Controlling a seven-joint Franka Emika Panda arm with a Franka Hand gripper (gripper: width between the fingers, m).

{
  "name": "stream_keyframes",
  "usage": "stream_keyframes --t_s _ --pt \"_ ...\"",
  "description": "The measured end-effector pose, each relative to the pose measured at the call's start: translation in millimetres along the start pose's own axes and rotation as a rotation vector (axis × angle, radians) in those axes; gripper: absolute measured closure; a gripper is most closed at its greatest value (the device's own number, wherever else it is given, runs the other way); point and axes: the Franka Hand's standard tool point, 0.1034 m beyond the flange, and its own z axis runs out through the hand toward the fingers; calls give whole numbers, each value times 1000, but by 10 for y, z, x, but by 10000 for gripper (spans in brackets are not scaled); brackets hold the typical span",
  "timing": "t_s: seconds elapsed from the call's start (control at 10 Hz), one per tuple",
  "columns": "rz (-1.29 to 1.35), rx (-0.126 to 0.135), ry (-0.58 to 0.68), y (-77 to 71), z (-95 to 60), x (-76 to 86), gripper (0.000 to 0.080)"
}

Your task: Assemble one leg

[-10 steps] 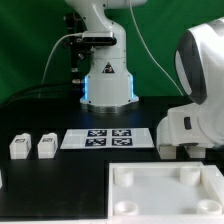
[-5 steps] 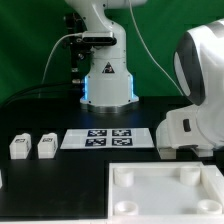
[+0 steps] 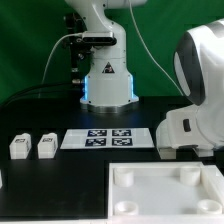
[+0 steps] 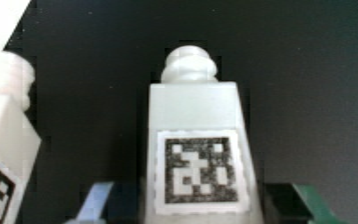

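Note:
In the wrist view a white leg (image 4: pixel 197 130) with a black-and-white tag on its face and a round peg at its far end lies on the black table between my fingers. My gripper (image 4: pixel 201 203) is closed on the leg, with a fingertip against each side. A second leg (image 4: pixel 2 130) lies close beside it. In the exterior view two more legs (image 3: pixel 19 147) (image 3: pixel 46 147) stand at the left. My gripper and most of the leg between its fingers are hidden there behind the white arm (image 3: pixel 192 95).
The large white square plate (image 3: pixel 165 192) with round corner sockets lies at the front right. The marker board (image 3: pixel 108 138) lies mid-table. The arm's base (image 3: pixel 108 80) stands at the back, with cables and a green backdrop behind it.

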Motion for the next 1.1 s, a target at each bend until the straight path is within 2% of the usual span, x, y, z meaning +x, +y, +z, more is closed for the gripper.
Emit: stream_keyframes --t_s 0.3,0.5,0.6,0.7,0.8,0.9,1.0,1.1 --pt "-4 1 3 5 -26 5 509" --pt "-58 8 47 74 -438 -97 508" --pt "-84 10 55 136 -604 -215 508" --pt "-91 18 113 195 -855 -304 508" --pt "-82 18 248 240 -1085 -402 508" --pt "-76 9 365 258 -1158 -500 508" --pt "-73 6 479 271 -1147 -459 508" --pt "-71 3 536 284 -1131 -449 508"
